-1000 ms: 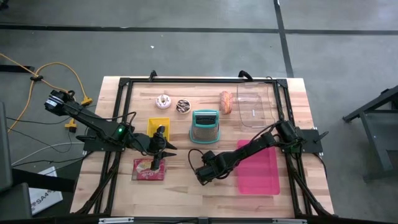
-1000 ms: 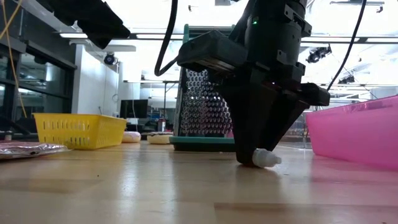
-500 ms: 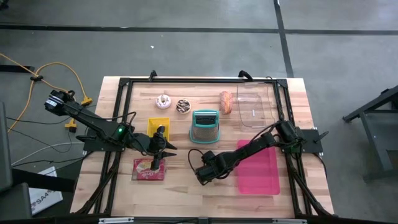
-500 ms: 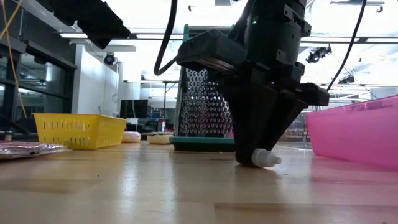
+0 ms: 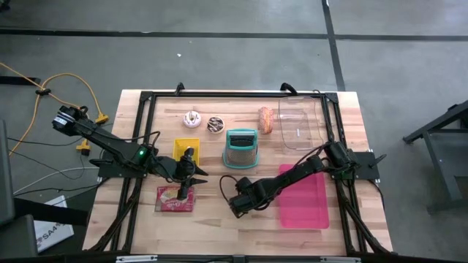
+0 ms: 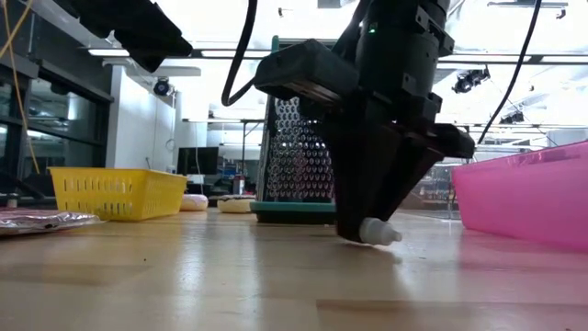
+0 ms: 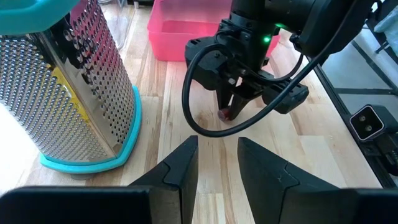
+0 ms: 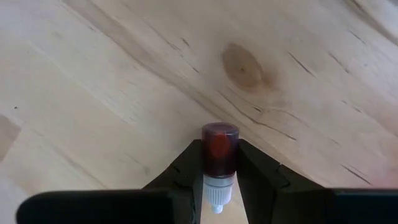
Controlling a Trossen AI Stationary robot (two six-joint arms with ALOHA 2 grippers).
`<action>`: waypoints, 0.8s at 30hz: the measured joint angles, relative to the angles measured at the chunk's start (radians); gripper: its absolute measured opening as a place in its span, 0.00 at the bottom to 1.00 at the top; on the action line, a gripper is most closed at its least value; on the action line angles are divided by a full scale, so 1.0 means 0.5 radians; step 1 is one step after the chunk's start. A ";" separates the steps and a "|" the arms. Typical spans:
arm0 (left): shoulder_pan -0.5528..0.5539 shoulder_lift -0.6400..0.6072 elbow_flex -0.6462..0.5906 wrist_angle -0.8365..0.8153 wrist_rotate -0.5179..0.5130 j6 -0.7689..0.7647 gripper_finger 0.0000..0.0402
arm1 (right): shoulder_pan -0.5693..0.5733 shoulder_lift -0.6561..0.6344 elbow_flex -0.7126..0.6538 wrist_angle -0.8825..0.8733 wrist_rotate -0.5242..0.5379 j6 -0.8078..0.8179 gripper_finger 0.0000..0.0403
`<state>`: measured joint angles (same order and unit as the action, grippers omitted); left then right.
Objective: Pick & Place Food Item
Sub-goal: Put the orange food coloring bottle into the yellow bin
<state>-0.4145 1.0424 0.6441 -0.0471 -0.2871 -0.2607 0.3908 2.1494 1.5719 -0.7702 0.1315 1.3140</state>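
Right hand (image 5: 236, 207) sits lower centre of the high view, pinching a small red bottle with a white dropper cap (image 8: 218, 155) between its fingers. In the low view the bottle (image 6: 378, 233) hangs tilted, cap just off the wooden tabletop (image 5: 212, 219).

Around it: teal-framed metal box grater (image 5: 241, 147) just above in frame, pink plastic bin (image 5: 306, 199) to the right, nothing between hand and bin. Yellow perforated basket (image 5: 186, 147) and a red foil packet (image 5: 175, 199) on the left.

Left hand (image 5: 184, 188) is over the packet, fingers slightly spread, holding nothing.

Versus a second ago: right hand has shifted left in the low view and the bottle is still at about the same height. Left arm unchanged.
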 joint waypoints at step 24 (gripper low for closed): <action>-0.001 0.001 -0.001 0.050 0.000 0.000 0.27 | 0.000 -0.250 0.002 0.456 0.476 -0.767 0.17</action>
<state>-0.4149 1.0428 0.6437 -0.0223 -0.2872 -0.2609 0.3908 2.0243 1.5726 -0.5424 0.3697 0.9303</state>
